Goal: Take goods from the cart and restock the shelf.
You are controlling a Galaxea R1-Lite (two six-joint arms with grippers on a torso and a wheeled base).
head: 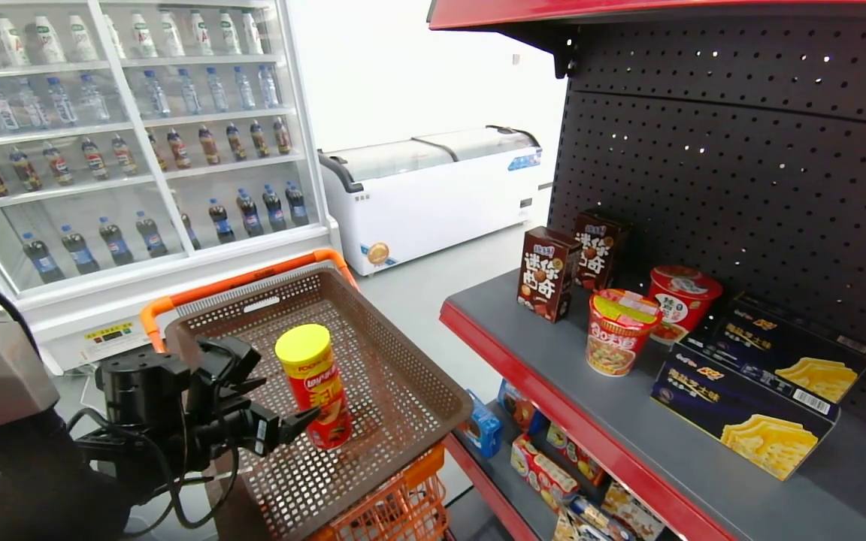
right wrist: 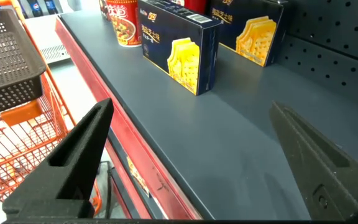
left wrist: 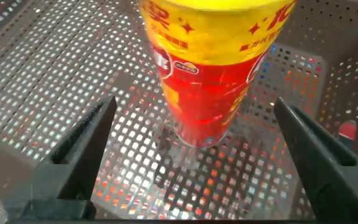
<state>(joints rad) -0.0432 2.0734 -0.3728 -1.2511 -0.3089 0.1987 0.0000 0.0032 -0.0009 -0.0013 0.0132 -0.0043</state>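
Two left fingers (left wrist: 82, 152) stand spread, one on each side of the can (left wrist: 210, 74), clear of it. The can stands upright in the brown basket (head: 403, 353), lower middle of the head frame, on top of the orange cart (head: 395, 518). Right fingers (right wrist: 73, 155) are spread too, over the grey shelf (right wrist: 229, 143), with a blue box (right wrist: 179, 46) farther along it.

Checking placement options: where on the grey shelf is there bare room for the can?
Free: the front strip of the grey shelf along its red edge, and the end beyond the near blue box. Crowded: the back, from chocolate boxes through noodle cups.
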